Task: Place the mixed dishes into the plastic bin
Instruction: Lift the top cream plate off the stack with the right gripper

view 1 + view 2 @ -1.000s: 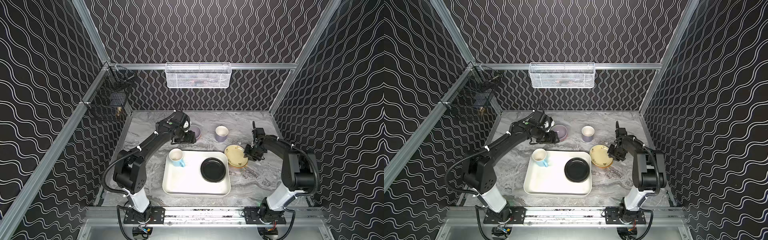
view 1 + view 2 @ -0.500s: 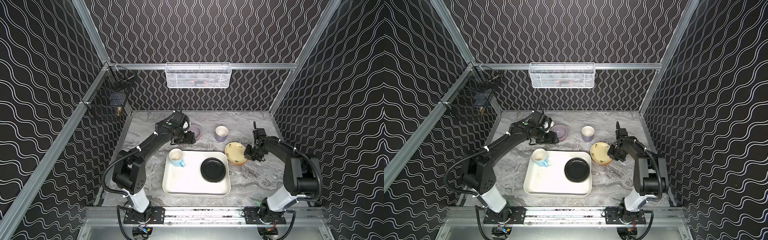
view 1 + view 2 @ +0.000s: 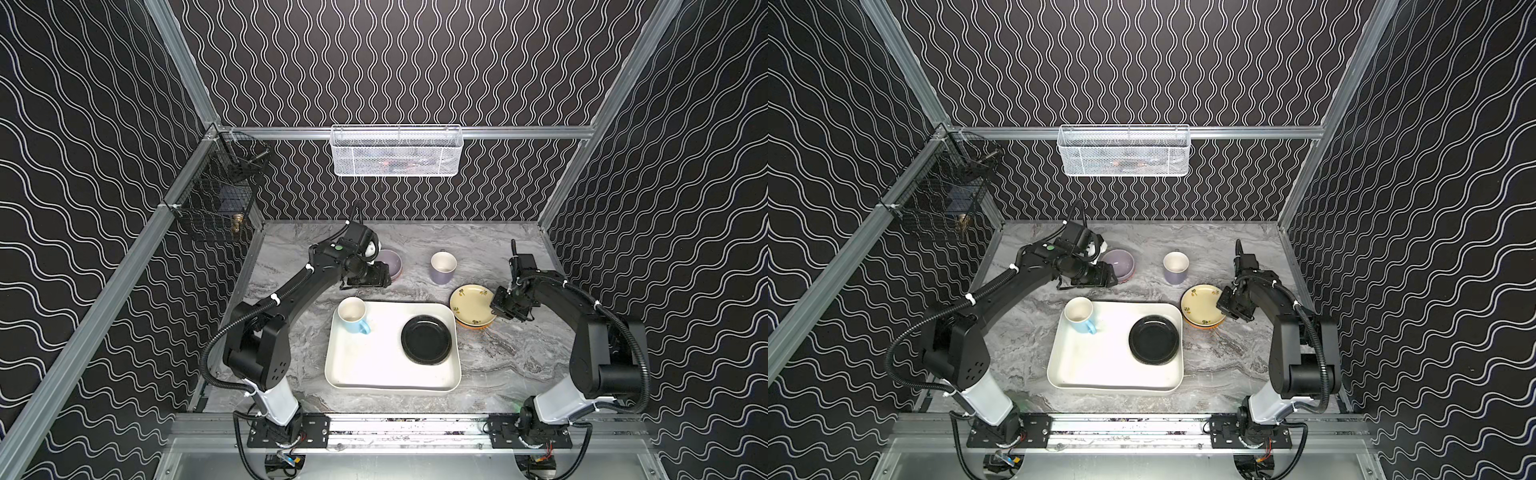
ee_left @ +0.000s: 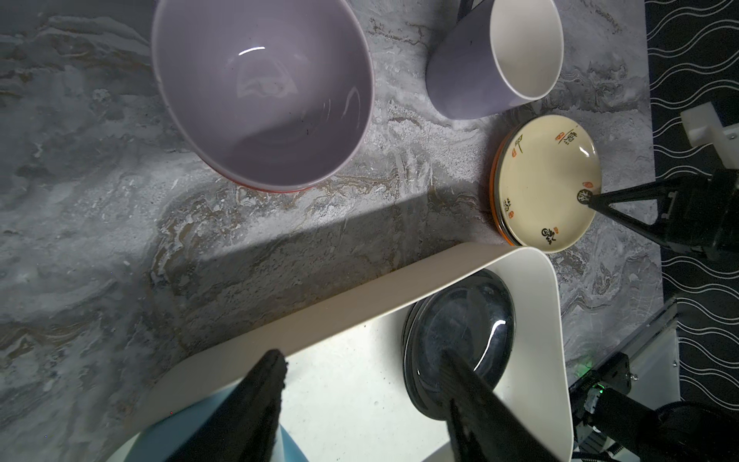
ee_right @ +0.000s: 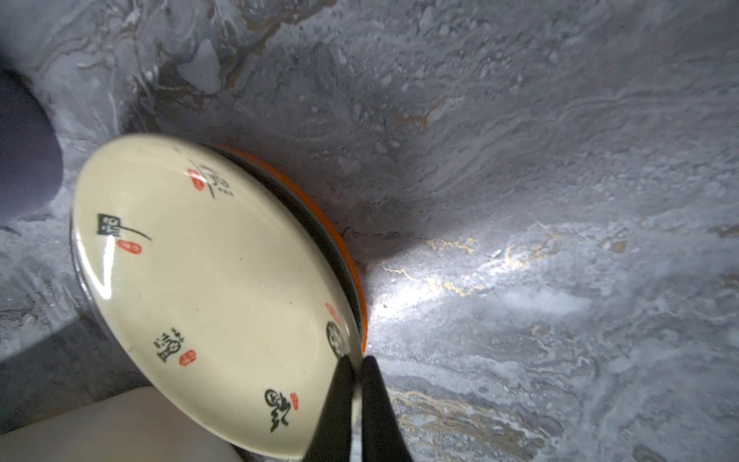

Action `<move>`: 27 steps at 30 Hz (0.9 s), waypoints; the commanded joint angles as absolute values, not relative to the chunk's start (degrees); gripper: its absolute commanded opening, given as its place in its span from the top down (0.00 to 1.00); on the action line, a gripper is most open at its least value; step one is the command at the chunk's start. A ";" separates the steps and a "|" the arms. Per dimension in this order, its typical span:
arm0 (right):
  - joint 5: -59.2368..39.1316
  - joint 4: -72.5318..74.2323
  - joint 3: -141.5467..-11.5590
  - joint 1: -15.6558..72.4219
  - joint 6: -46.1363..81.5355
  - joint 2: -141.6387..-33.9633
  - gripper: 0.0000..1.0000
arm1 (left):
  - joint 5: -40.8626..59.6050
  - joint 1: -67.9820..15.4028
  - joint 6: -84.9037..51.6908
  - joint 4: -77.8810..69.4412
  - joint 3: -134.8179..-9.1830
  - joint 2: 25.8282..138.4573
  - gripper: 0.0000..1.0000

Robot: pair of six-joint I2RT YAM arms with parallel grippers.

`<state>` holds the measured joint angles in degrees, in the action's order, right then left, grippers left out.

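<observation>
The white bin [image 3: 365, 361] lies in the middle of the table [image 3: 498, 365], toward the front. Inside it a blue mug [image 3: 352, 316] stands upright in the far left corner. A black plate [image 3: 426, 339] lies flat at the right side of the bin.

On the table, just beside the far right corner of the bin, a yellow plate [image 5: 200, 280] sits on top of an orange plate [image 5: 358, 292]. A thin dark layer shows between them. It is maybe one more plate, but I cannot tell. The right gripper [image 5: 357, 362] is clenched on the rim of the yellow plate.

Behind the bin a light purple mug [image 3: 443, 267] stands upright, and a purple bowl [image 3: 390, 262] stands near it on the left. The left gripper [image 4: 362, 358] hangs over the far edge of the bin, near the blue mug and just beside the bowl. Its jaws are spread apart with nothing between them.
</observation>
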<state>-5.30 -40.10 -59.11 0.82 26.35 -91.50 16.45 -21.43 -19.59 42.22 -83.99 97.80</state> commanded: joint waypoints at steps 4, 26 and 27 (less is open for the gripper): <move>-7.60 -41.98 -60.20 0.87 27.22 -89.20 1.00 | 16.48 -21.36 -18.89 42.28 -83.81 95.75 0.27; -11.51 -48.55 -65.73 0.86 25.14 -80.42 1.00 | 14.04 -21.31 -19.68 45.02 -82.32 86.67 0.02; -11.94 -49.07 -66.04 0.90 25.13 -79.72 1.00 | 13.68 -21.34 -19.76 45.36 -82.18 86.14 0.02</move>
